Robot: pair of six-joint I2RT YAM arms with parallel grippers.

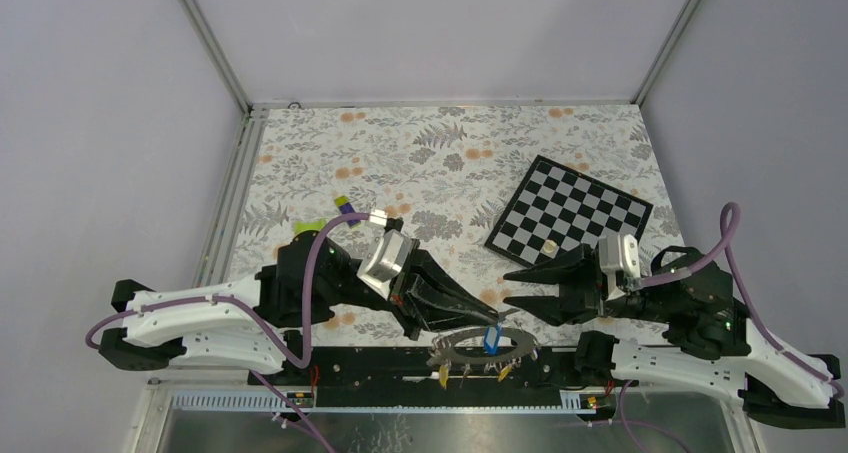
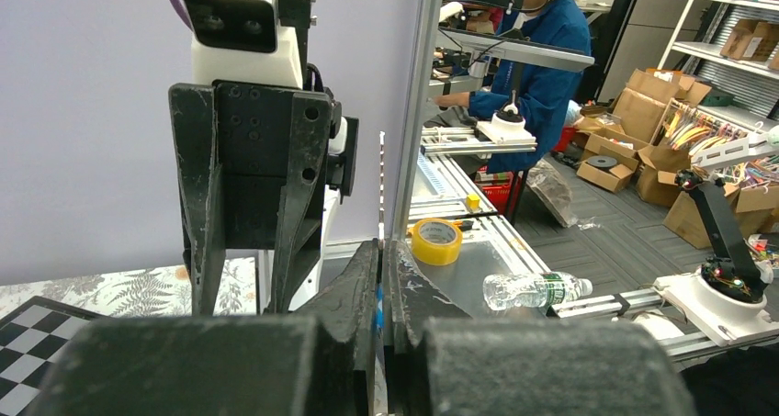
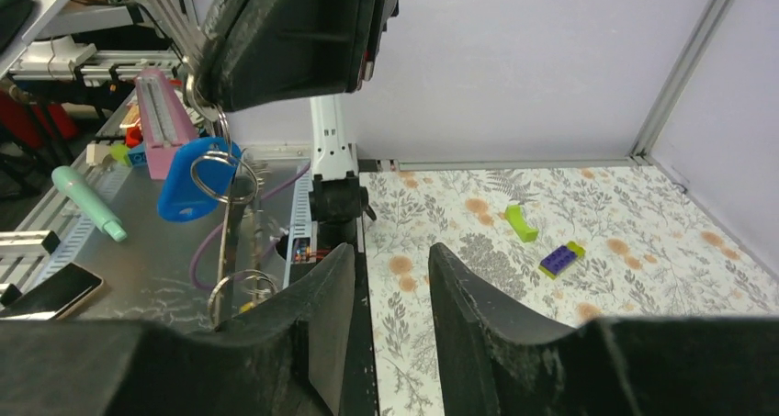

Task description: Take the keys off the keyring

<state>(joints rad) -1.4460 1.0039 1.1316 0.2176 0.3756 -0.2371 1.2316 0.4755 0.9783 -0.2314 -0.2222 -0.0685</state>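
Observation:
The keyring (image 1: 478, 343), a large flat grey ring, hangs over the table's near edge. My left gripper (image 1: 494, 323) is shut on one of its keys. In the left wrist view that key shows as a thin metal strip (image 2: 382, 182) rising from between the closed fingers (image 2: 354, 292). Keys hang from the ring: a blue tag (image 1: 491, 339) and yellow-headed keys (image 1: 443, 374). The right wrist view shows the blue tag (image 3: 193, 182) on a small split ring, with the keyring (image 3: 225, 237) edge-on below it. My right gripper (image 1: 508, 288) is open just right of the ring, holding nothing.
A black-and-white checkerboard (image 1: 570, 211) lies at the right back with a small object (image 1: 551, 245) on it. A purple-and-green block (image 3: 561, 258) and a green piece (image 3: 521, 222) lie on the floral cloth at the left. A black rail (image 1: 380, 368) runs along the near edge.

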